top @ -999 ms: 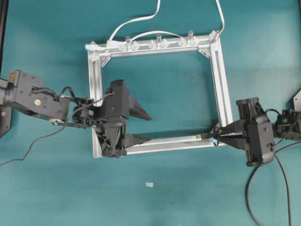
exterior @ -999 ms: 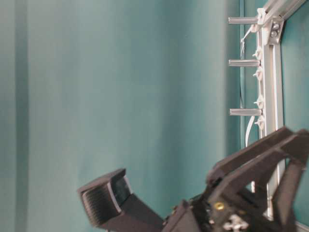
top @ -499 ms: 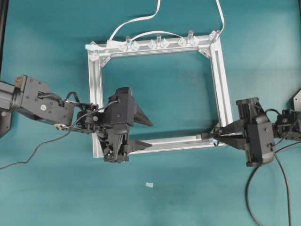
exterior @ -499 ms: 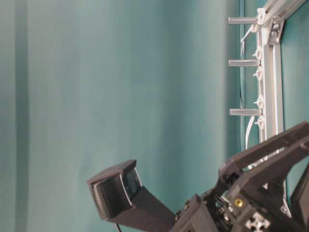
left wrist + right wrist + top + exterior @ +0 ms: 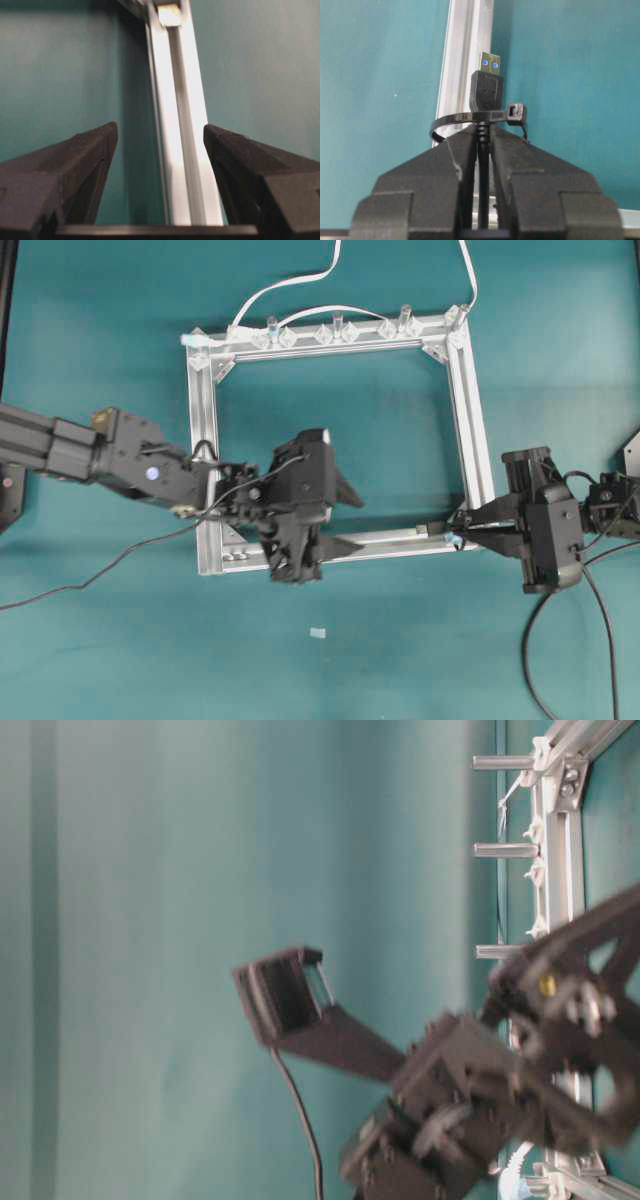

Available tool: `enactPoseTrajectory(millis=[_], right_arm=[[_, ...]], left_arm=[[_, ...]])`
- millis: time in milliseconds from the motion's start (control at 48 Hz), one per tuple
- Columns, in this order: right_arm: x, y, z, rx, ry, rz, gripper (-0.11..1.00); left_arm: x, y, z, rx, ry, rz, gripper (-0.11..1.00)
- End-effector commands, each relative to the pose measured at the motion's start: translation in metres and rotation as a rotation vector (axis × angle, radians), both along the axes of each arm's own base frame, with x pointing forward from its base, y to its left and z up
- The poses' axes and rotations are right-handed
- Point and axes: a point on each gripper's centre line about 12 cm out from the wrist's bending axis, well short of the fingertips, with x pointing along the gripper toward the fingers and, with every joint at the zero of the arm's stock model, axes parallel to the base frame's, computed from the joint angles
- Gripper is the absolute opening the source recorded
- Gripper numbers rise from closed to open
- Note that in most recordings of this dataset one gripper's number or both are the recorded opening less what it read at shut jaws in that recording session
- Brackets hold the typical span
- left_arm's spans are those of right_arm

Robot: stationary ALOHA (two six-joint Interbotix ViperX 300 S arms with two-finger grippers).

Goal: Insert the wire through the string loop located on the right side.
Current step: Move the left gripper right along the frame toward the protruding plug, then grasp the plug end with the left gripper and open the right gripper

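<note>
My right gripper (image 5: 482, 150) is clamped on the wire (image 5: 483, 150) just behind its plug. The plug pokes out past my fingertips, metallic tip forward, and passes through the string loop (image 5: 470, 119), a thin black band with a small locking head, fixed to the frame (image 5: 465, 50). My left gripper (image 5: 160, 155) is spread wide, holding nothing, with the frame's near rail running between its fingers above the teal surface (image 5: 330, 420).

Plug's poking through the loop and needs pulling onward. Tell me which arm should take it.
Left, probably. The left gripper is open over the frame's bottom rail, pointed at the plug. The right gripper is shut on the wire behind the string loop.
</note>
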Motion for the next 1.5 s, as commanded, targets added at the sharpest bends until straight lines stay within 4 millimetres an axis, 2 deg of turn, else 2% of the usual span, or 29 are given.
enactPoseTrajectory(millis=[0,187,458,624,791,895,1061,1478], right_arm=[[0.005,0.002,0.007,0.005,-0.030,-0.001,0.12],[0.005,0.001,0.007,0.003,-0.032,-0.004,0.12],[0.005,0.000,0.007,0.000,-0.037,-0.006,0.12],[0.004,0.000,0.006,0.000,-0.036,-0.006,0.12],[0.004,0.000,0.006,-0.001,-0.034,-0.006,0.12],[0.004,0.000,0.006,-0.001,-0.034,-0.006,0.12],[0.003,0.000,0.006,-0.001,-0.033,-0.006,0.12],[0.002,-0.001,0.004,-0.003,-0.026,-0.006,0.12]], left_arm=[[0.018,0.007,0.017,-0.002,-0.060,0.016,0.73],[0.044,0.011,0.019,-0.001,-0.095,0.027,0.73],[0.081,0.005,0.017,-0.004,-0.124,0.019,0.73],[0.091,0.003,0.013,0.000,-0.106,0.015,0.73],[0.091,0.003,0.010,-0.001,-0.082,0.014,0.71],[0.090,0.002,0.011,-0.001,-0.072,0.013,0.62],[0.090,0.003,0.012,-0.007,-0.072,0.017,0.19],[0.090,0.000,0.014,-0.004,-0.077,0.010,0.18]])
